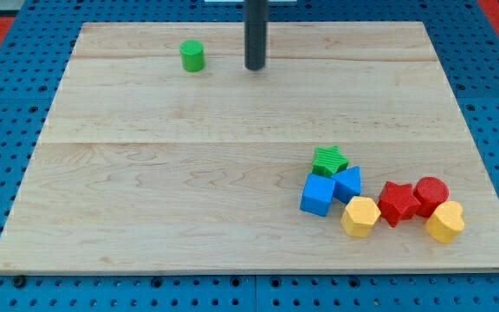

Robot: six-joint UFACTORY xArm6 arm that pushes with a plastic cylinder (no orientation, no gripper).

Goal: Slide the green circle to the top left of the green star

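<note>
The green circle (192,55) stands near the view's top left on the wooden board (163,173). The green star (328,160) sits at the lower right, touching the cluster of other blocks. My tip (255,67) is on the board near the top centre, to the right of the green circle and apart from it, far above and left of the green star.
Just below the green star lie a blue cube (317,195) and a blue block (348,183), then a yellow hexagon (360,216), a red star (398,203), a red cylinder (430,195) and a yellow block (445,222). Blue pegboard (7,156) surrounds the board.
</note>
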